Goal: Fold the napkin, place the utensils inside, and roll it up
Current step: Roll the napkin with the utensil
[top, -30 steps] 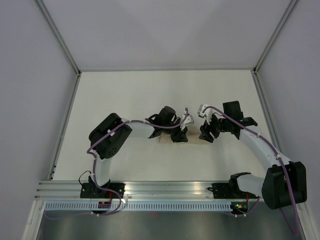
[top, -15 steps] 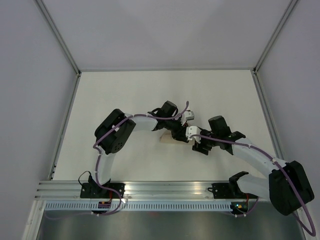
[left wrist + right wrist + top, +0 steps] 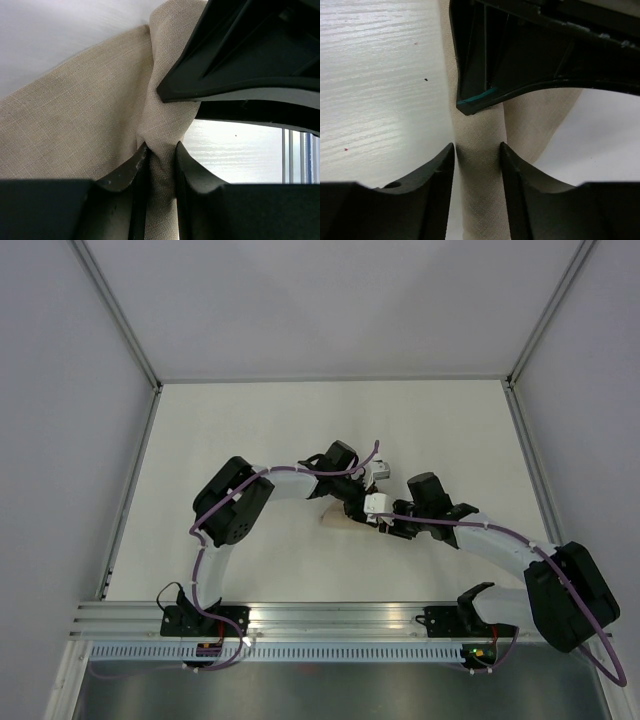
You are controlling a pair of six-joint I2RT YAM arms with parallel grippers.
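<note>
The beige napkin [image 3: 338, 522] lies mid-table only partly rolled, mostly covered by both arms. My left gripper [image 3: 362, 508] is shut on a bunched part of the roll; in the left wrist view its fingers [image 3: 160, 148] pinch the napkin [image 3: 75, 115] tightly. My right gripper [image 3: 386, 527] meets it from the right. In the right wrist view its fingers [image 3: 477, 148] press both sides of the napkin [image 3: 480, 210] roll, just below the left gripper's black body [image 3: 530, 45]. The utensils are hidden.
The white table [image 3: 250, 430] is walled on three sides by pale panels. An aluminium rail [image 3: 330, 618] with both arm bases runs along the near edge. The two grippers sit almost touching over the roll.
My right arm has swung left and down to the napkin, and its jaws have narrowed onto the roll. My left gripper shifted slightly right, still gripping.
</note>
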